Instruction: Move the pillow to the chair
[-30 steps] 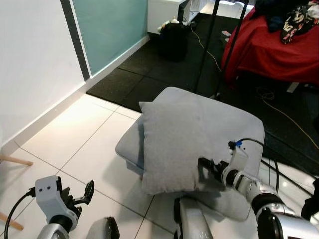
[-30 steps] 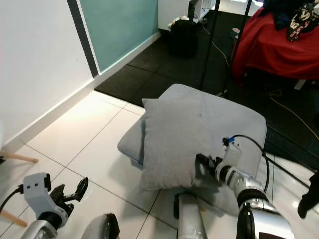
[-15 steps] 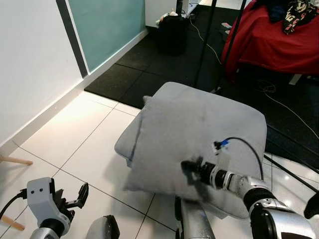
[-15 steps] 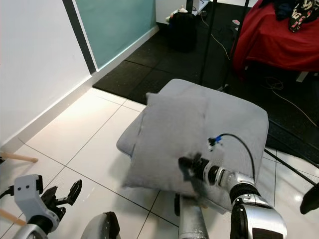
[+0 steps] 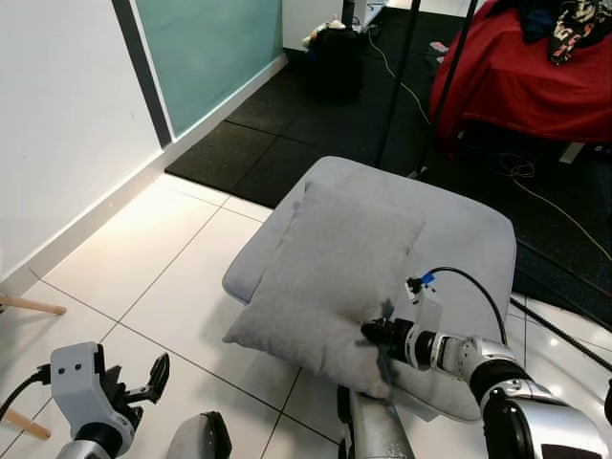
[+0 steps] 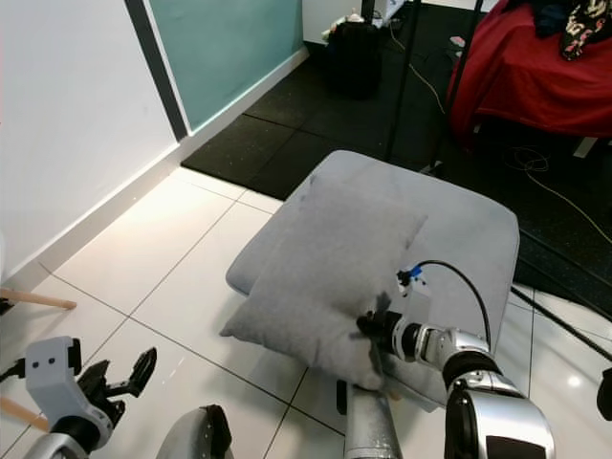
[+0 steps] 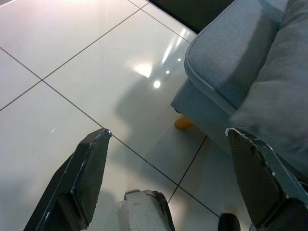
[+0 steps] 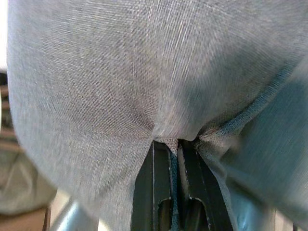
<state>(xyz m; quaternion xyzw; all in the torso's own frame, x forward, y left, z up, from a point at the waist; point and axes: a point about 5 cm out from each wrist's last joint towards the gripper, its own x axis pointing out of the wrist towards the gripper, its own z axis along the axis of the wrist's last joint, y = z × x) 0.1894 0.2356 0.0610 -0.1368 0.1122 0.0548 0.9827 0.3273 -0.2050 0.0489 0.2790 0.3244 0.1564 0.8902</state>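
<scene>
A grey pillow [image 5: 330,273] lies flat on the grey chair seat [image 5: 459,234], its near corner hanging over the seat's front edge. My right gripper [image 5: 381,339] is shut on the pillow's right edge; in the right wrist view the fabric of the pillow [image 8: 120,72] is pinched between the black fingers [image 8: 156,192]. My left gripper [image 5: 143,378] hangs low at the left over the tiles, open, and in the left wrist view its fingers [image 7: 91,168] stand wide apart with nothing between them.
White floor tiles [image 5: 134,258] spread to the left, with a white wall and teal panel [image 5: 201,48] behind. Black mat [image 5: 287,134], a black pole [image 5: 397,76] and a red-covered bed [image 5: 526,86] lie beyond the chair. A cable [image 5: 555,215] runs on the mat.
The pillow has turned clockwise on the seat. My right gripper kept hold of its right edge and dropped lower.
</scene>
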